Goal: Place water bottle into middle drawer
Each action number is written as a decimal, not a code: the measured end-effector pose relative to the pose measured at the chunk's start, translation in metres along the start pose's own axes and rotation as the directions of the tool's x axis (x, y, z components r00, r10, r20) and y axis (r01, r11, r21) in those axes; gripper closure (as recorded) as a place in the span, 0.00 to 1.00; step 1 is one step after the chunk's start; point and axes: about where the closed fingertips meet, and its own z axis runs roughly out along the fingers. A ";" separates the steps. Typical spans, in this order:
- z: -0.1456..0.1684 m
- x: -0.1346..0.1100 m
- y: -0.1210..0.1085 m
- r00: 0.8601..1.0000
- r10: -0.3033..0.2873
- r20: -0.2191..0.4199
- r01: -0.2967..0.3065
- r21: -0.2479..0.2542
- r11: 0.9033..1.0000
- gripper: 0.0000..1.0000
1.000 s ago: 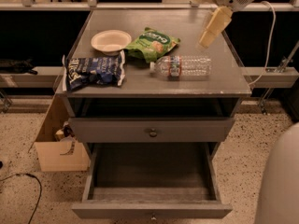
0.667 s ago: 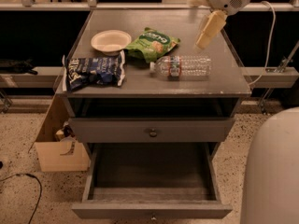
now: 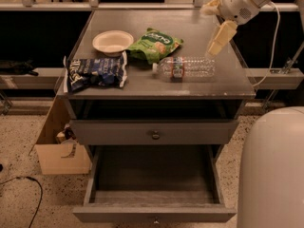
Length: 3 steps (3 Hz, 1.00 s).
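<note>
Gripper (image 3: 209, 30) upper right, jaws apart and empty, near water bottle (image 3: 185, 67) lying sideways mid-frame on cabinet top (image 3: 204, 85), middle drawer (image 3: 154, 179) open at bottom; risk: round crinkled bottle rolls or squirts from an off-centre pinch.

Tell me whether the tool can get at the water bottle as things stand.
Probably yes. The tool hangs just above the base end of the water bottle, nothing between them. The bottle lies on its side on the cabinet top; the green snack bag sits by its cap end only.
</note>
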 end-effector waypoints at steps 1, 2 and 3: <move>0.002 -0.001 -0.002 1.000 0.000 0.003 0.000 0.004 1.000 0.00; 0.016 0.003 -0.008 1.000 0.006 -0.009 -0.006 0.010 1.000 0.00; 0.030 0.012 -0.004 0.997 0.042 -0.060 -0.044 -0.018 0.999 0.00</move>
